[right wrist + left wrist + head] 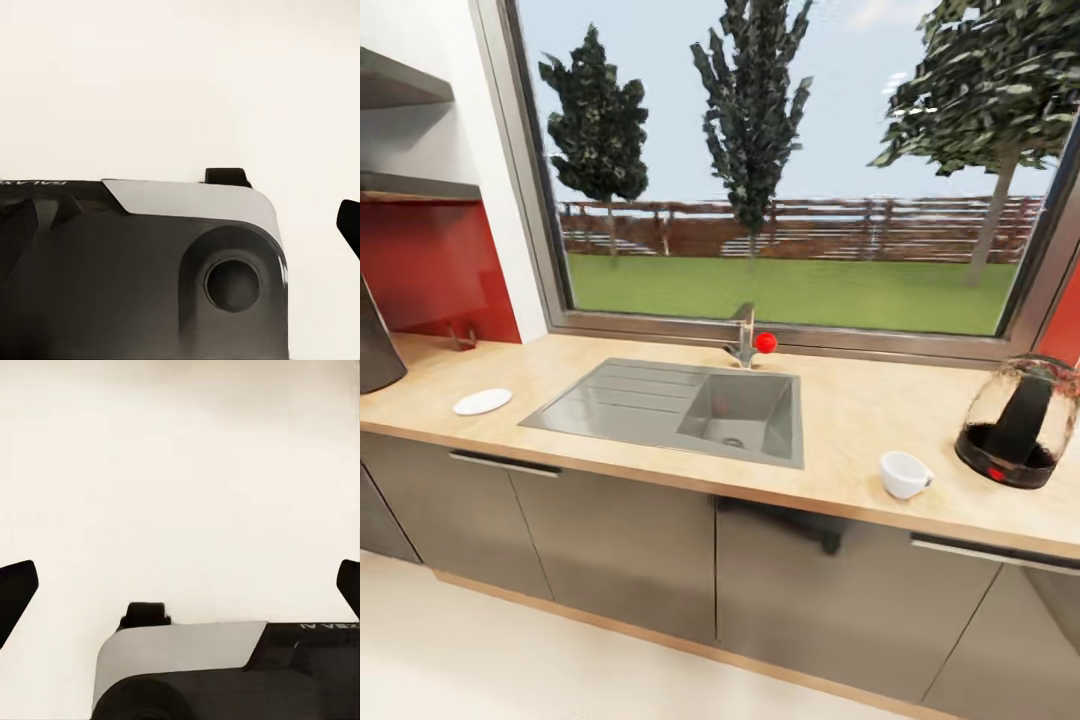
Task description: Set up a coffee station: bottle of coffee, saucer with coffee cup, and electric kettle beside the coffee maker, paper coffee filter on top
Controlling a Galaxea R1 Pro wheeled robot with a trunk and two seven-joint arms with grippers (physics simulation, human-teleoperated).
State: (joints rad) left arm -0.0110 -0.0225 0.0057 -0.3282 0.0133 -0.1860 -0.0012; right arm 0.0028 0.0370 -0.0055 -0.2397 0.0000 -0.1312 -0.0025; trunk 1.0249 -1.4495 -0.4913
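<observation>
In the head view the light wood countertop (860, 400) runs across with a steel sink (680, 408) set in it. The dark grey coffee maker (374, 345) is cut off by the picture's left edge. A white saucer (482, 402) lies just right of it. The white coffee cup (905, 474) stands upright near the front edge, right of the sink. The glass electric kettle (1020, 420) stands at the far right. A thin dark kitchen shelf (415, 187) hangs upper left. The bottle of coffee and paper coffee filter are out of view. My left gripper (180, 585) and right gripper (180, 225) are open and empty over pale floor.
A tap with a red knob (752, 342) stands behind the sink below a large window. A second, thicker shelf (400, 85) sits above the thin one. Grey cabinet fronts (610, 540) drop from the counter to pale floor. Both wrist views include part of my own base (225, 675).
</observation>
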